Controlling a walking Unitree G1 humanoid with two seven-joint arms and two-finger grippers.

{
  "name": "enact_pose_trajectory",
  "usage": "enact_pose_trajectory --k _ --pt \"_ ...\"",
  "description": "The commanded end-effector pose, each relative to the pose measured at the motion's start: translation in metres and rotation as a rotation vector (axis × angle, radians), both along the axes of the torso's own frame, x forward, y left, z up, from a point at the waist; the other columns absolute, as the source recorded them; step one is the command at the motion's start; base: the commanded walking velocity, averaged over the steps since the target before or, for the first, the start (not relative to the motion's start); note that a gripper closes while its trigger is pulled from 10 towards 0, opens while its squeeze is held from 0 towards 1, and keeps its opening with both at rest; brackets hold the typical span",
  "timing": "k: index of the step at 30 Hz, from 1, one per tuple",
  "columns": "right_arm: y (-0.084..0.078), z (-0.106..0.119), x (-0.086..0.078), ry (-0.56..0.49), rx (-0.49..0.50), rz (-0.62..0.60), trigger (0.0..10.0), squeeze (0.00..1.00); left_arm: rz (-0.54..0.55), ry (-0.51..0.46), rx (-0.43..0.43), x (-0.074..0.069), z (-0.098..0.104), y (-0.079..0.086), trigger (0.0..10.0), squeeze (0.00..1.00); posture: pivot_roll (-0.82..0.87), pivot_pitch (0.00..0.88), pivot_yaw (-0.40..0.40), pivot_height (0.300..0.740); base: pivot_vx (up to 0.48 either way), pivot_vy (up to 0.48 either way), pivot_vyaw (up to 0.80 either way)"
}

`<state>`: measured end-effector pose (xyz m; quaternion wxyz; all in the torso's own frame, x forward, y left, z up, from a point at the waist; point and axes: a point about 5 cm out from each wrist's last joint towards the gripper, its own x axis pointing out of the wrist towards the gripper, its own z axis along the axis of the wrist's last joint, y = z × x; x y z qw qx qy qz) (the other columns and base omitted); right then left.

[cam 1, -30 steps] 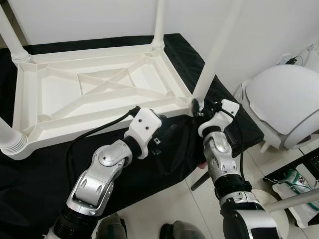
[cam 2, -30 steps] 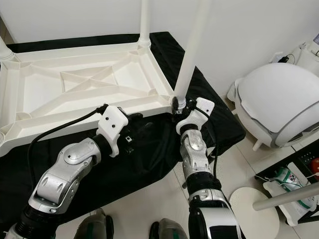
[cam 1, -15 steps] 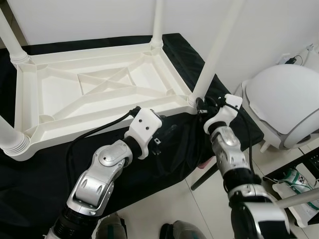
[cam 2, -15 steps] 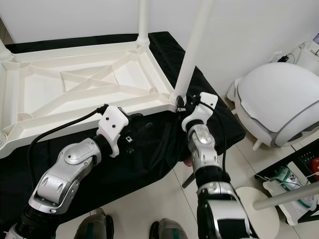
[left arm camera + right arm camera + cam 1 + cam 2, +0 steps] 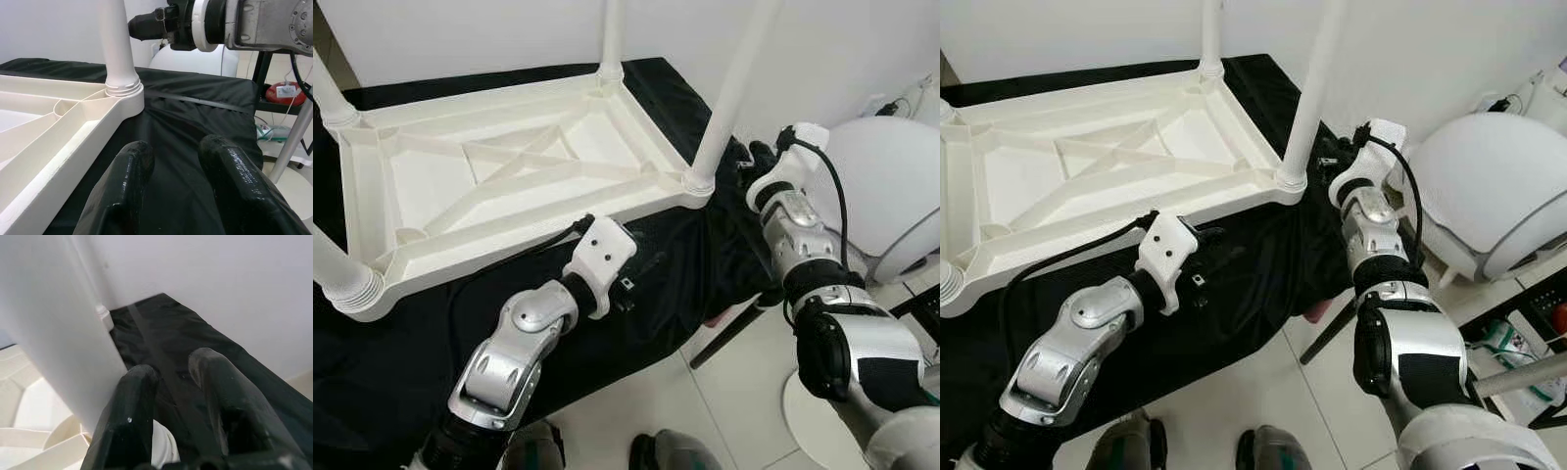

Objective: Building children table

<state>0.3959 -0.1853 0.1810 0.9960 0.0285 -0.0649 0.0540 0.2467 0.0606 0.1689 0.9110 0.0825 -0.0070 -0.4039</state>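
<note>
A white plastic children's table (image 5: 524, 223) lies upside down on a black cloth (image 5: 636, 333), with its legs pointing up. The near right leg (image 5: 729, 88) stands in its corner socket (image 5: 697, 182). My right gripper (image 5: 749, 157) hovers just right of that leg, open and holding nothing. In the right wrist view the leg (image 5: 54, 323) is beside the fingers (image 5: 137, 382), not between them. My left gripper (image 5: 641, 279) is open over the cloth by the table's front rim. Its wrist view shows the leg (image 5: 117, 44) and socket ahead.
A large white domed appliance (image 5: 891, 186) stands to the right on the tiled floor, close to my right arm. A white wall runs behind the table. A dark rod (image 5: 734, 333) slants from under the cloth's edge, and a white round base (image 5: 813, 411) sits on the floor.
My right gripper let go of the base of the near right leg and drew off to the right. The left arm stayed put. The camera shifted slightly.
</note>
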Motion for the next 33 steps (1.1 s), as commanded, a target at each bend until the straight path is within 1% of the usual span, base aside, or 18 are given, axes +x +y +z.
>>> enact_pose_trajectory --k 1,2,3,6,10,11,12,15,17,20,23,25,26,27,28,29,32,33 --pt "0.001 0.007 0.002 -0.031 0.005 0.008 10.0 0.0 0.026 0.004 0.006 0.001 -0.001 0.002 10.0 0.0 0.02 0.07 -0.068 0.74 0.0 0.0 0.0" --pt "0.007 0.0 -0.002 -0.045 0.04 0.034 10.0 0.0 0.068 -0.009 0.003 0.004 -0.001 0.005 10.0 0.0 0.02 0.078 -0.076 0.74 0.0 0.0 0.0" --pt "0.007 0.0 -0.002 -0.045 0.04 0.034 10.0 0.0 0.068 -0.009 0.003 0.004 -0.001 0.005 10.0 0.0 0.02 0.078 -0.076 0.74 0.0 0.0 0.0" --pt "0.015 -0.017 -0.013 -0.057 0.054 0.068 10.0 0.0 0.116 -0.017 0.0 0.005 -0.002 0.008 10.0 0.0 0.02 0.082 -0.079 0.74 0.0 0.0 0.0" --pt "0.017 -0.022 -0.017 -0.072 0.053 0.069 10.0 0.0 0.13 -0.022 -0.003 0.005 -0.002 0.009 10.0 0.0 0.02 0.085 -0.083 0.74 0.0 0.0 0.0" --pt "0.02 -0.026 -0.023 -0.091 0.038 0.058 10.0 0.0 0.153 -0.026 -0.002 0.006 -0.002 0.012 10.0 0.0 0.02 0.087 -0.087 0.74 0.0 0.0 0.0" --pt "0.02 -0.026 -0.023 -0.091 0.038 0.058 10.0 0.0 0.153 -0.026 -0.002 0.006 -0.002 0.012 10.0 0.0 0.02 0.087 -0.087 0.74 0.0 0.0 0.0" --pt "0.031 -0.038 -0.043 -0.125 0.031 0.061 10.0 0.0 0.197 -0.035 0.005 0.007 -0.004 0.018 10.0 0.0 0.02 0.084 -0.088 0.74 0.0 0.0 0.0" --pt "0.031 -0.038 -0.043 -0.125 0.031 0.061 10.0 0.0 0.197 -0.035 0.005 0.007 -0.004 0.018 10.0 0.0 0.02 0.084 -0.088 0.74 0.0 0.0 0.0" --pt "0.04 -0.049 -0.06 -0.13 0.034 0.069 10.0 0.0 0.266 -0.043 0.013 0.012 -0.005 0.025 10.0 0.0 0.02 0.07 -0.084 0.74 0.0 0.0 0.0" --pt "0.042 -0.051 -0.064 -0.132 0.035 0.072 10.0 0.0 0.291 -0.049 0.017 0.014 -0.005 0.027 10.0 0.0 0.02 0.068 -0.082 0.74 0.0 0.0 0.0" --pt "0.047 -0.053 -0.073 -0.133 0.042 0.101 10.0 0.0 0.389 -0.048 0.031 0.022 -0.006 0.038 10.0 0.0 0.02 0.056 -0.075 0.74 0.0 0.0 0.0" --pt "0.047 -0.053 -0.073 -0.133 0.042 0.101 10.0 0.0 0.389 -0.048 0.031 0.022 -0.006 0.038 10.0 0.0 0.02 0.056 -0.075 0.74 0.0 0.0 0.0" --pt "0.048 -0.053 -0.077 -0.135 0.038 0.108 10.0 0.0 0.452 -0.04 0.034 0.025 -0.008 0.045 10.0 0.0 0.02 0.051 -0.072 0.74 0.0 0.0 0.0" --pt "0.048 -0.053 -0.077 -0.135 0.038 0.108 10.0 0.0 0.452 -0.04 0.034 0.025 -0.008 0.045 10.0 0.0 0.02 0.051 -0.072 0.74 0.0 0.0 0.0" --pt "0.047 -0.053 -0.08 -0.137 0.037 0.109 10.0 0.0 0.502 -0.037 0.029 0.027 -0.009 0.051 10.0 0.0 0.02 0.047 -0.07 0.74 0.0 0.0 0.0" --pt "0.045 -0.055 -0.084 -0.135 0.024 0.102 10.0 0.0 0.551 -0.039 0.036 0.027 -0.011 0.058 10.0 0.0 0.02 0.041 -0.064 0.74 0.0 0.0 0.0" --pt "0.042 -0.058 -0.087 -0.124 0.014 0.095 10.0 0.0 0.603 -0.032 0.04 0.026 -0.015 0.065 10.0 0.0 0.01 0.038 -0.06 0.74 0.0 0.0 0.0"
